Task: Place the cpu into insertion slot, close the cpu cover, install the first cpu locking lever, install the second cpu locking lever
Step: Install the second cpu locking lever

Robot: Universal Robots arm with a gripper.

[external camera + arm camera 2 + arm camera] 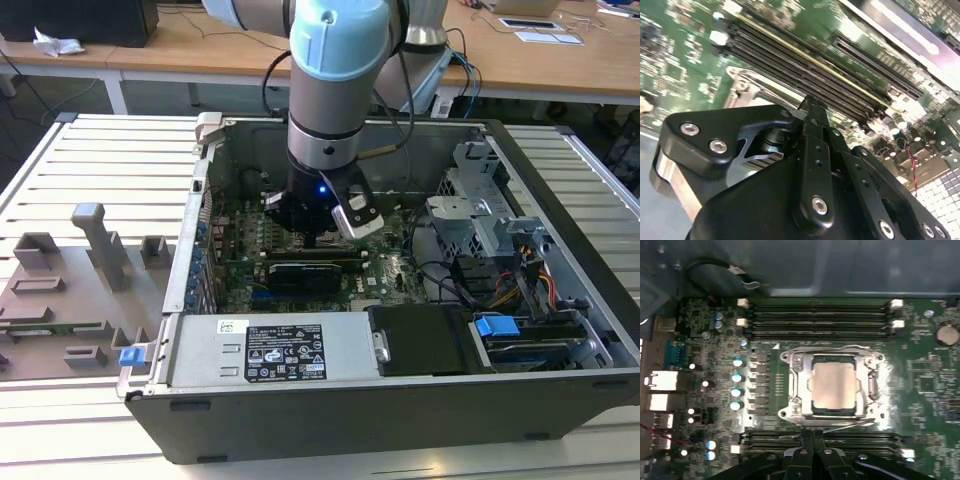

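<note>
From my seat, the gripper (812, 450) is nearest, its black fingers (815, 150) pressed together with nothing between them that I can see, tips low over the green motherboard (705, 340) just beside the socket. Beyond them in the first wrist view the cpu (834, 386) lies flat in the insertion slot (802, 412), silvery top up and edges square to the socket, its slightly longer side running away from the fingers toward the far memory slots (820, 320). The cpu cover (796, 385) looks folded down around it. A thin locking lever (850, 425) lies along the near edge of the socket. I judge the levers are in hand: press slowly, tips on the wire, clear of the chip. In the exterior view the arm (335, 80) reaches down into the open computer case (560, 250).
</note>
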